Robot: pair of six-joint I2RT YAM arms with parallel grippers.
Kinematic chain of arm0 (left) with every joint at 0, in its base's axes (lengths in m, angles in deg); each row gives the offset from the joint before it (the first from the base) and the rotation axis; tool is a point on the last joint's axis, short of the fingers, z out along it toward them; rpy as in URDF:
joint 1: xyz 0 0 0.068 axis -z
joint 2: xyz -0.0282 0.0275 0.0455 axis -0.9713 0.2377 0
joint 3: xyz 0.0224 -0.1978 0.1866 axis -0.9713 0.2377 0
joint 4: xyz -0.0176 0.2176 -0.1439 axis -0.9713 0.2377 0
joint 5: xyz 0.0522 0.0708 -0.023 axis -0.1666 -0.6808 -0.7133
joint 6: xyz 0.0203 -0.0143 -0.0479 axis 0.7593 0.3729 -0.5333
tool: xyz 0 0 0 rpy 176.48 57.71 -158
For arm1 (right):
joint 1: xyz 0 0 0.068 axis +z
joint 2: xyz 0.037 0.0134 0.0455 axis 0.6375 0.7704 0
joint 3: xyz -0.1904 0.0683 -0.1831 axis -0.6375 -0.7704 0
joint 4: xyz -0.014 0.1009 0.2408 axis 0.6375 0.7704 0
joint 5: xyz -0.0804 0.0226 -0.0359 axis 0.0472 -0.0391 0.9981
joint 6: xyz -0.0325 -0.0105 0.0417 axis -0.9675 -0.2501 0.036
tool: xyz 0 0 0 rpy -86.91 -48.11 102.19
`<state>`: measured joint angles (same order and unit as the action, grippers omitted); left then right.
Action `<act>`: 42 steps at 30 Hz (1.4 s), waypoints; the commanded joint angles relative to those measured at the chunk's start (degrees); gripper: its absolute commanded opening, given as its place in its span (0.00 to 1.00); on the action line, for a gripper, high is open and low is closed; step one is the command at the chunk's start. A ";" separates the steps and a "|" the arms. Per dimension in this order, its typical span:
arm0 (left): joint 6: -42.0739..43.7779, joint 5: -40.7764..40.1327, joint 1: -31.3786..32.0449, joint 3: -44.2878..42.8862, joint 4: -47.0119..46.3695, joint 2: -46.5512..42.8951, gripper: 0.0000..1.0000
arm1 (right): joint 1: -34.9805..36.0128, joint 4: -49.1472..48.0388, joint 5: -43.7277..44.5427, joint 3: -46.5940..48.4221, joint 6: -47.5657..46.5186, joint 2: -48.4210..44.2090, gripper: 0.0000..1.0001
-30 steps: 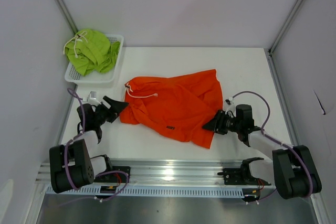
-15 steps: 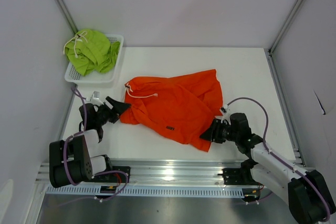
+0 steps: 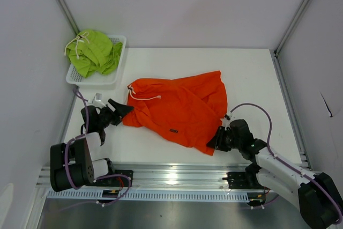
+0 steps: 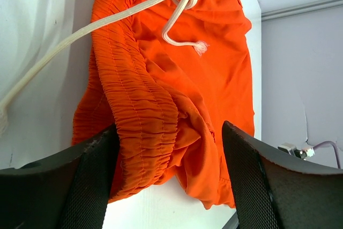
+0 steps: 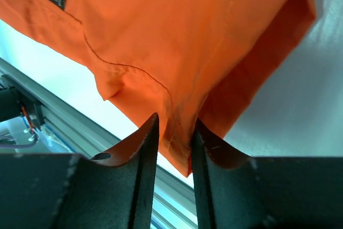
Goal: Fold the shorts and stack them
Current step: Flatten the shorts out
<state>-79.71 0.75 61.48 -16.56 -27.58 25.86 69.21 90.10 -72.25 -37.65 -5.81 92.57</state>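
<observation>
OK, orange shorts (image 3: 177, 111) lie spread and rumpled mid-table (image 3: 252, 73), long axis running roughly left to right. The waistband (image 4: 142, 105) with its white drawstring (image 3: 140, 96) is at the left end, and the leg hem (image 5: 182, 154) sits at the near right corner.

The left gripper (image 3: 119, 110) is right at the waistband end. In the wrist view its jaws stand wide with the gathered elastic bunched between them, and there is a gap on one side, so I judge it not clamped yet.

The right gripper (image 3: 214, 140) is at the near right hem corner. Its jaws are narrow, and a fold of hem runs down between both fingers (image 5: 142, 148), which looks like a pinch on the fabric.

Each arm sits at its own end of the shorts, so neither has to cross over. The coming fold likely turns on that left-right axis, with one end carried toward the other, once the left jaws close.

Green shorts (image 3: 94, 51) are bunched in the white mesh basket (image 3: 115, 76) at the far left, well apart from both grippers and not folded.
</observation>
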 commanded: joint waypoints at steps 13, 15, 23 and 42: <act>1.64 1.77 0.44 -0.74 -2.64 0.80 0.75 | 0.72 7.76 9.84 3.63 2.06 -5.95 0.00; 1.64 1.94 0.35 -0.91 -2.99 0.98 0.71 | 0.72 8.72 10.46 4.16 1.89 -6.56 0.00; -1.16 4.49 0.35 -0.39 -12.11 2.82 0.15 | -0.86 11.01 12.04 8.81 -0.22 -7.18 0.00; -32.63 11.53 -3.60 6.82 -67.33 4.76 0.00 | -38.27 20.33 -6.31 21.39 -10.50 -13.59 0.00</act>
<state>-106.05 11.40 58.99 -9.79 -63.86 30.78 36.86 108.39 -72.73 -17.87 -13.70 80.85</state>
